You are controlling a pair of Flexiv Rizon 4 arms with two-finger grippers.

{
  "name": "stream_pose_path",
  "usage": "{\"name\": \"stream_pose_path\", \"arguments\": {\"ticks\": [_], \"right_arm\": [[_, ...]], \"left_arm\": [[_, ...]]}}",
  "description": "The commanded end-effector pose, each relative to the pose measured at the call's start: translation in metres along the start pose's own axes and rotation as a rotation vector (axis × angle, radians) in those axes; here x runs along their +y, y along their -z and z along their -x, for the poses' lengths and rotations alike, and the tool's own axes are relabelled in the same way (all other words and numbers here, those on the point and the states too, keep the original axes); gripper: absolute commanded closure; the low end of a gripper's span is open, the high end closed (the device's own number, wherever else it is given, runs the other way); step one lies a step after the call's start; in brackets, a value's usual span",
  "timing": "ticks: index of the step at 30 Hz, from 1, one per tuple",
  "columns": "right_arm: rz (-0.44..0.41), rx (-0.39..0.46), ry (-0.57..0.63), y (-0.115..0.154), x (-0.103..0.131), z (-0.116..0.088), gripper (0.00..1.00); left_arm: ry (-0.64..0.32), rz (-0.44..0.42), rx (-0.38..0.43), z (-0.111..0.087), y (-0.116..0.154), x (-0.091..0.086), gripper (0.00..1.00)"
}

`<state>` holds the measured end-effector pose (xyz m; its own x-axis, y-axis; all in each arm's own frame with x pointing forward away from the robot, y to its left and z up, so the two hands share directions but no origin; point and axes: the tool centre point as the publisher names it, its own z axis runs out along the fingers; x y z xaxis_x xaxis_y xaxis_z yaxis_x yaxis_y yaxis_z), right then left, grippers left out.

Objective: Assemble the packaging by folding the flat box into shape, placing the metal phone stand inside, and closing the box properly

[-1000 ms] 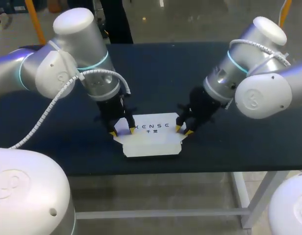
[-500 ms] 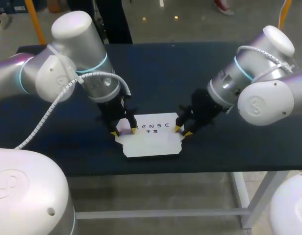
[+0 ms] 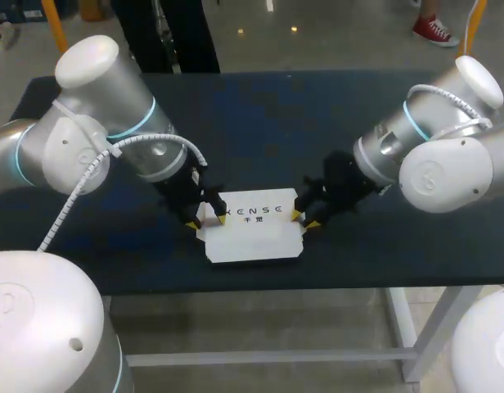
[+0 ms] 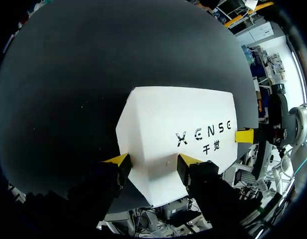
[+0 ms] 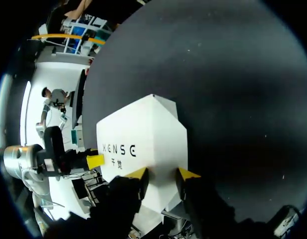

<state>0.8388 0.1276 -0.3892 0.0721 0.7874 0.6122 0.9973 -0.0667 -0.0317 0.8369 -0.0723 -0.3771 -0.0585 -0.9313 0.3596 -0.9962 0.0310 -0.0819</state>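
Box point(image 3: 254, 232) partly folded, ends between left fingers point(image 3: 190, 223), right fingers point(image 3: 310, 223); seemingly gripped

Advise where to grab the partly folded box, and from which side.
Take the box by its short end flaps, one hand from each end, where the left hand and right hand now sit. It is partly folded, so probably those bent-down ends offer a pinch.
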Motion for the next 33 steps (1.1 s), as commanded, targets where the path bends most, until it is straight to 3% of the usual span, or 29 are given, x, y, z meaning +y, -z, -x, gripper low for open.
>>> {"name": "stream_pose_path", "arguments": {"ticks": [1, 17, 24, 33], "right_arm": [[-0.01, 0.024, 0.002, -0.001, 0.003, 0.001, 0.58], [-0.018, 0.086, 0.007, -0.009, 0.009, -0.002, 0.58], [-0.036, 0.08, 0.058, -0.012, 0.006, -0.005, 0.53], [-0.051, 0.086, 0.079, -0.012, 0.005, -0.005, 0.53]], "left_arm": [[-0.013, -0.013, 0.055, 0.006, -0.002, 0.005, 0.37], [-0.064, -0.007, 0.106, 0.0, -0.007, -0.002, 0.37], [-0.069, 0.003, 0.104, 0.0, -0.008, -0.004, 0.38], [-0.071, 0.008, 0.113, 0.0, -0.009, -0.005, 0.39]]}}
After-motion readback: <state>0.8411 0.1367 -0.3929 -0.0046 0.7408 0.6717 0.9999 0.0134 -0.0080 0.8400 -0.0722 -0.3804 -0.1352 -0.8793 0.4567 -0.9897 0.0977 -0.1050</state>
